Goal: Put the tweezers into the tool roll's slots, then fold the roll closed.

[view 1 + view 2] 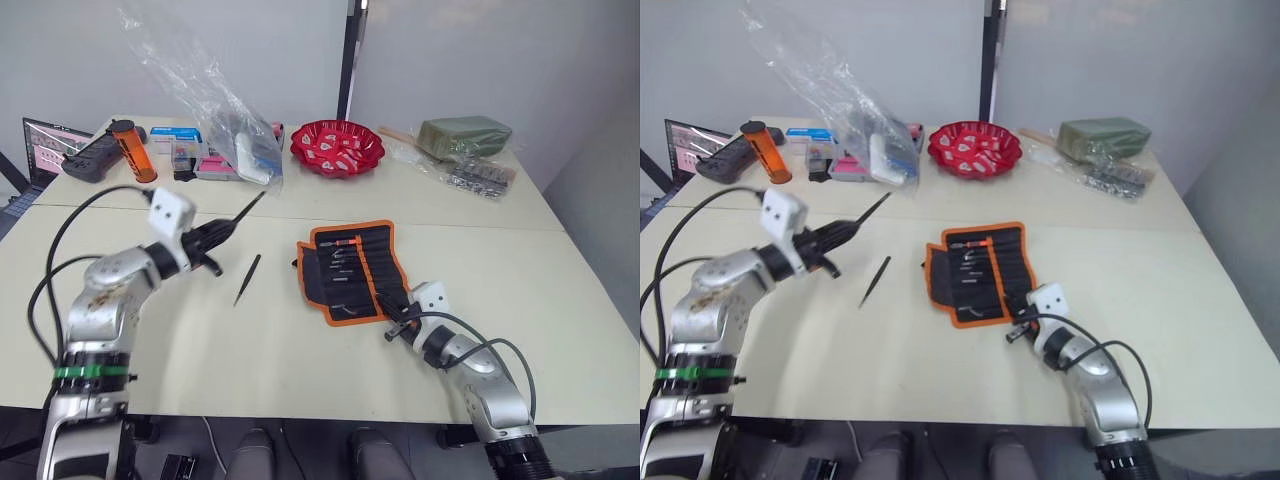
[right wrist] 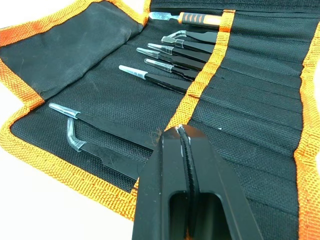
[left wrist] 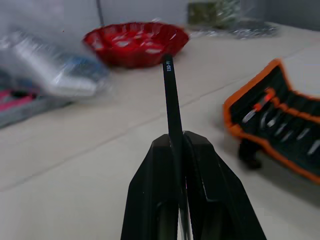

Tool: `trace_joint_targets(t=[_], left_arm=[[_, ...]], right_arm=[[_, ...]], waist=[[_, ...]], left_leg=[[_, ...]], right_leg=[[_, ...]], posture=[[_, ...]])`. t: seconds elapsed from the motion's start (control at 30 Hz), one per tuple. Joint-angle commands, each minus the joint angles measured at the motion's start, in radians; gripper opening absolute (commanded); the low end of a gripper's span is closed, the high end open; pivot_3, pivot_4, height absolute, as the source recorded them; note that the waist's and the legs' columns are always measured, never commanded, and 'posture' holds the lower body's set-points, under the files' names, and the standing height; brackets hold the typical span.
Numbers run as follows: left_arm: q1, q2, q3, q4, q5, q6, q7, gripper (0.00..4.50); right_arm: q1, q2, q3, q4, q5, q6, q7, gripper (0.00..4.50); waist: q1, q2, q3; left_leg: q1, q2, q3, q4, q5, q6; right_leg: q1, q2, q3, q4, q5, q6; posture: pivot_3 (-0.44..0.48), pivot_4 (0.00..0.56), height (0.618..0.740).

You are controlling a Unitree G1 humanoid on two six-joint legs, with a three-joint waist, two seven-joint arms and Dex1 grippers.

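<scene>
The tool roll [image 1: 349, 271] lies open on the table's middle, black with orange edging. Several tweezers [image 2: 172, 61] sit in its slots [image 2: 250, 115], beside an orange-handled tool [image 2: 200, 19]. My left gripper [image 1: 215, 238] hovers left of the roll, shut on one black tweezers [image 3: 172, 100] that points toward the back right. Another tweezers [image 1: 247, 278] lies loose on the table between this gripper and the roll. My right gripper [image 2: 178, 129] is shut, its tip at the roll's inner orange trim near the roll's front right corner [image 1: 392, 335].
A red bowl [image 1: 337, 147] stands at the back centre. A clear plastic bag [image 1: 215, 110], small boxes, an orange canister [image 1: 132, 150], a black controller [image 1: 95, 157] and a laptop [image 1: 45, 145] crowd the back left. Green and clear packets [image 1: 463, 135] lie back right.
</scene>
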Motion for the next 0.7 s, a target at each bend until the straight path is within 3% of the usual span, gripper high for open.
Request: trace_joint_targets(t=[0.03,0.1,0.37,0.7], left_arm=[[-0.055,-0.018,-0.096,-0.045,-0.018,0.038,-0.082,0.03],[-0.109,-0.034,-0.159,-0.035,-0.011,0.059,-0.126,0.03],[-0.360,-0.041,-0.489,0.172,0.211,0.037,-0.335,0.03],[-0.442,-0.090,-0.573,0.330,0.309,-0.037,-0.460,0.03]], right_arm=[[0.037,0.003,0.030,0.032,-0.028,0.036,-0.007,0.00],[0.037,0.006,0.028,0.031,-0.029,0.036,-0.016,0.00],[0.055,0.022,0.017,0.017,-0.027,0.033,-0.058,0.00],[0.082,0.022,-0.007,-0.005,-0.020,0.028,-0.091,0.00]], waist=[[-0.003,0.001,0.000],[-0.004,0.001,0.000],[-0.005,0.002,0.001],[0.000,0.003,0.002]], left_leg=[[0.000,0.000,0.000,0.000,0.000,0.000],[0.000,0.000,0.000,-0.001,0.000,0.000],[-0.001,-0.001,-0.001,-0.001,0.000,0.000],[-0.005,-0.001,-0.001,-0.001,0.000,0.000]], right_leg=[[0.000,0.000,0.000,0.000,0.000,0.001],[0.000,0.000,0.000,0.000,0.000,0.002],[-0.001,0.001,0.001,0.000,-0.001,0.002],[-0.003,0.001,0.001,0.000,-0.002,0.003]], posture=[[0.000,0.150,0.740],[0.000,0.150,0.740],[0.000,0.150,0.740],[0.000,0.150,0.740]])
